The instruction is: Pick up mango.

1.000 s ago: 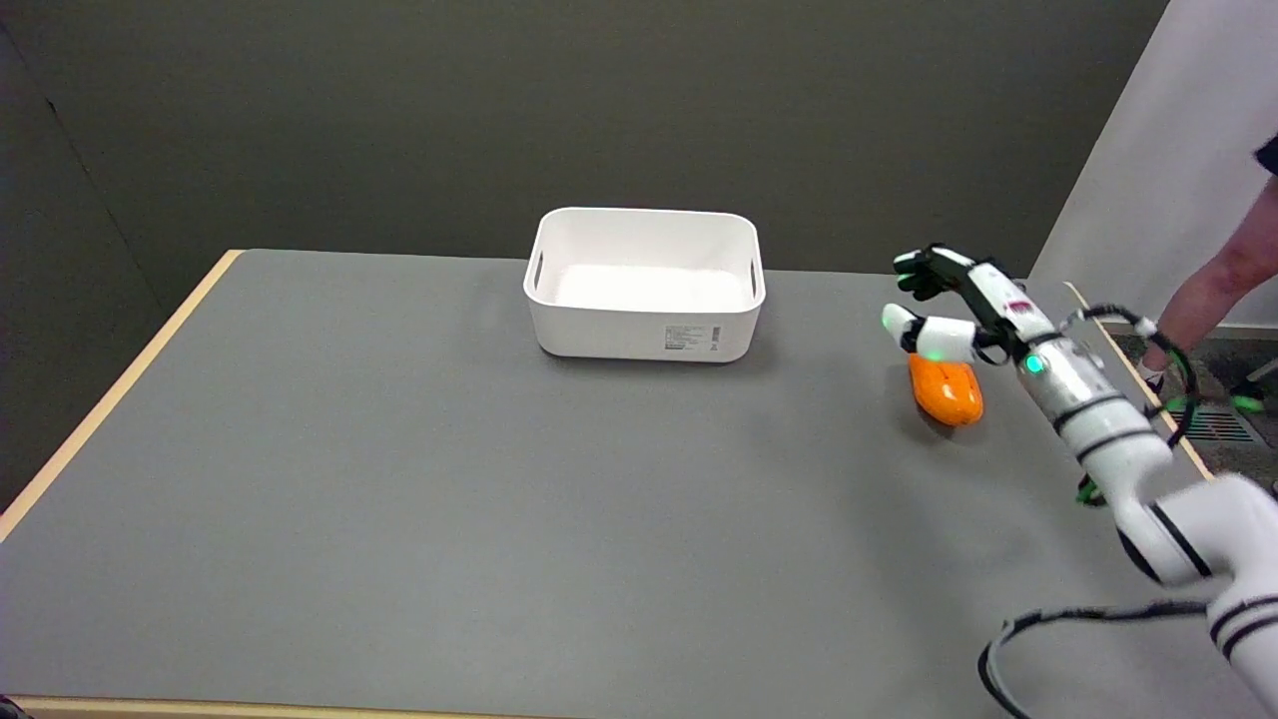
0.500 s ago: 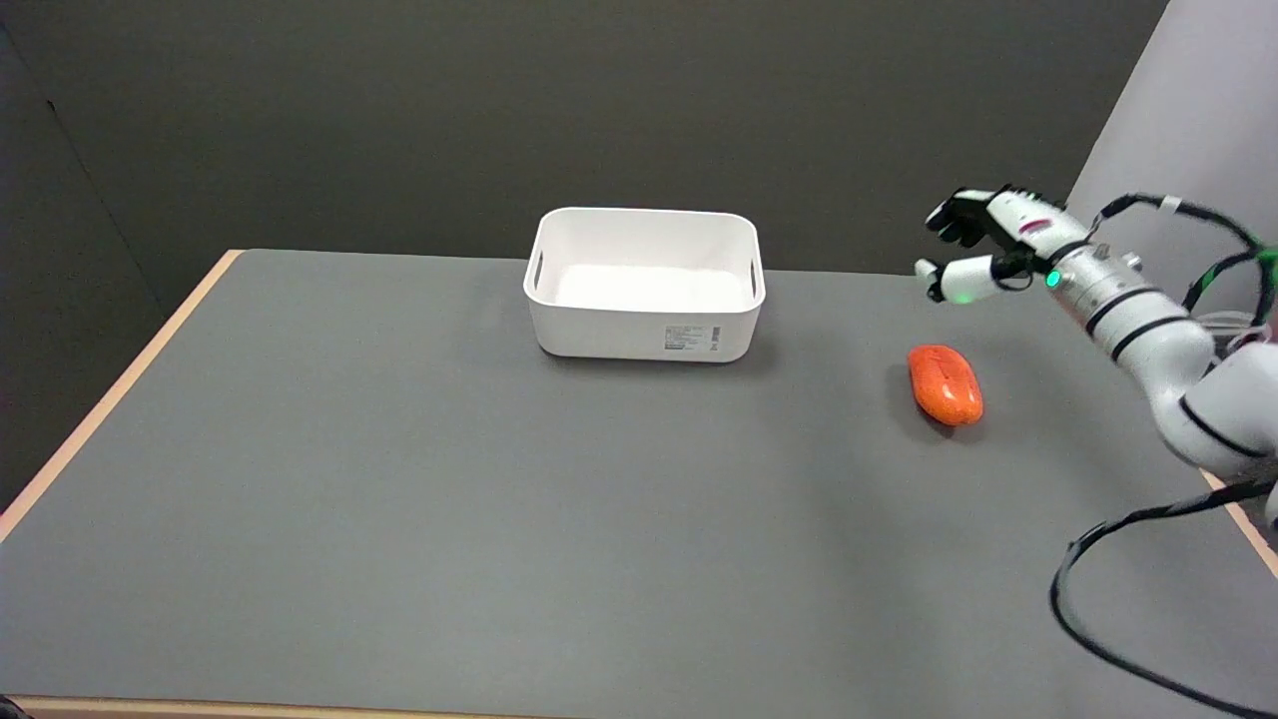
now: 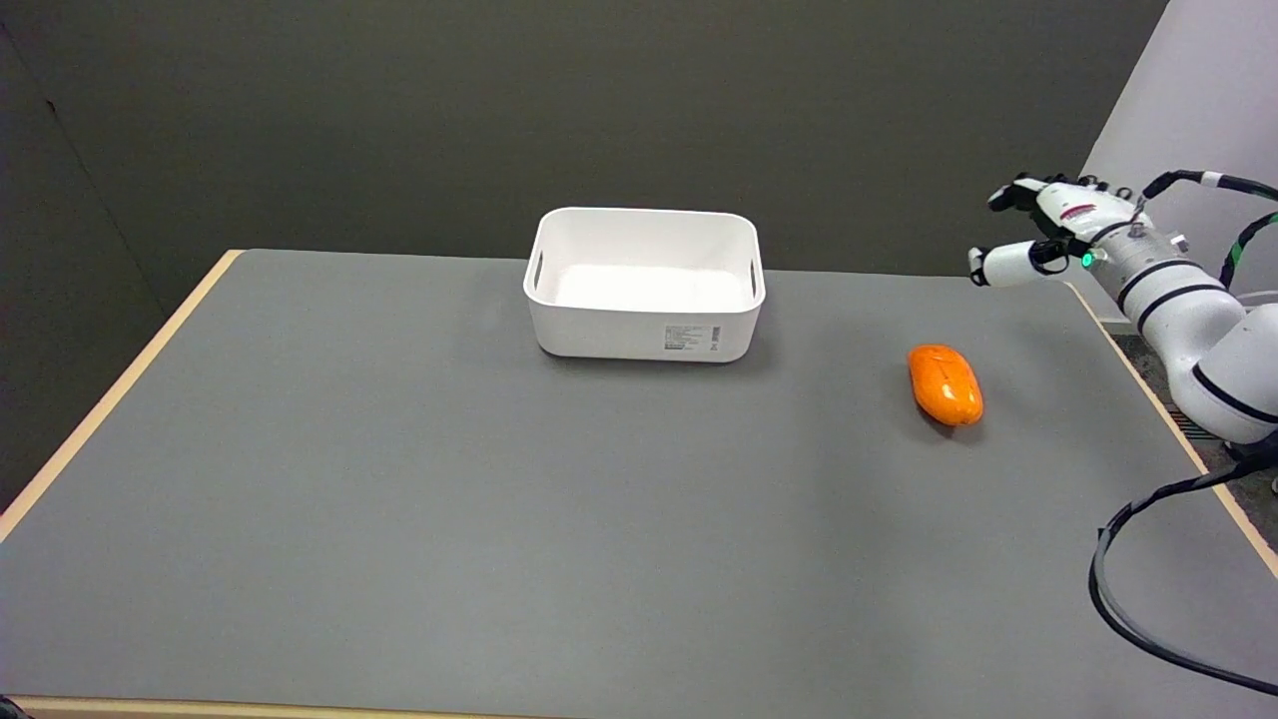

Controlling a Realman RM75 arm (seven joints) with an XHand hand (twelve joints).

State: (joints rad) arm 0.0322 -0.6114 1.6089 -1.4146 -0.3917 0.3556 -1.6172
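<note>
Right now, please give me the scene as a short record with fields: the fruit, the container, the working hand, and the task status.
mango: orange, lying on the grey table, nothing touching it
bin: white, upright, nothing visible inside, left of the mango
right hand: in the air near the table's far right corner, fingers apart, holding nothing
status: mango not yet picked up

From my station I see a grey table (image 3: 419, 519) with a pale wooden edge (image 3: 110, 399) filling most of the view. Behind it stands a dark olive wall (image 3: 599, 110). At the upper right a lighter white panel (image 3: 1208, 110) catches soft, even light.
</note>
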